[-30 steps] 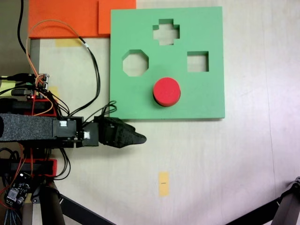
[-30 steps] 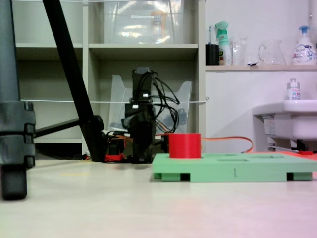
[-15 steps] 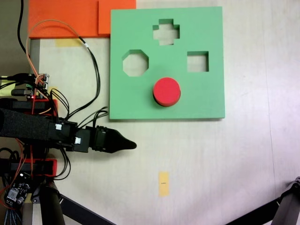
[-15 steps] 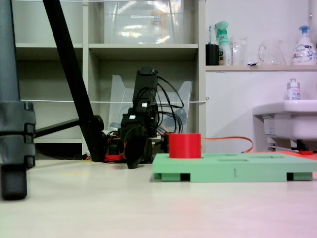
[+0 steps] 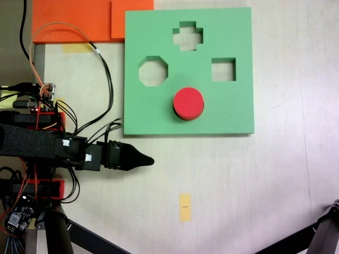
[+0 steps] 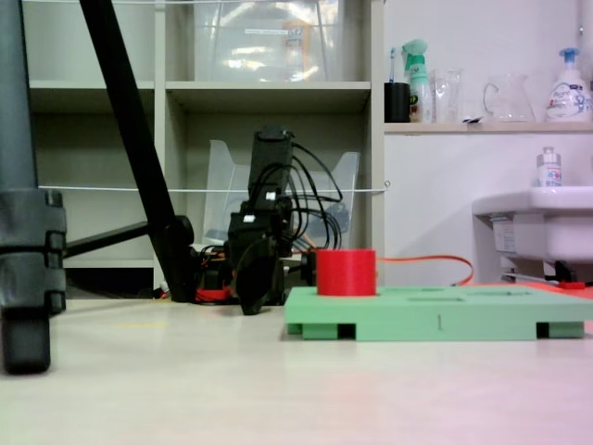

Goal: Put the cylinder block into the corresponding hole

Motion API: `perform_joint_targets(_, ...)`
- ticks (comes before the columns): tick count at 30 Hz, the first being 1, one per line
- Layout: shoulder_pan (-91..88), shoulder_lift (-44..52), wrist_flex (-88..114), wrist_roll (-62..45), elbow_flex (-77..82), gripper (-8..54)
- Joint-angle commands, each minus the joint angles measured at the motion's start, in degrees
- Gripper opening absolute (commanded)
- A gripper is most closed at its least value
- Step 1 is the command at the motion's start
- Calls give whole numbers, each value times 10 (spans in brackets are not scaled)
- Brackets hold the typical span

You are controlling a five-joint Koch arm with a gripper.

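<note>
Your gripper (image 5: 149,161) rests low over the table (image 5: 238,185), jaws drawn together to one point, just off the green board's (image 5: 233,106) near-left corner, while the cylinder block (image 5: 188,103) stands in the circular hole, its top proud of the board.

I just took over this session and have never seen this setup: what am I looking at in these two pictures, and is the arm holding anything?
One picture looks straight down at the table; the other sits low at table height, looking sideways. The black thing with cables is a small robot arm, its pointed gripper resting off the board and holding nothing; its jaws are shut. The green foam board has cross, octagon and square cut-outs. The red cylinder block stands in the board, its top sticking up above the surface in the low view. Orange foam sheets lie at the table's top-left corner.
</note>
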Motion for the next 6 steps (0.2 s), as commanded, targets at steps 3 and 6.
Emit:
perform_joint_targets(3,3,39,16,5,40,338)
perform_joint_targets(6,4,40,16,5,40,338)
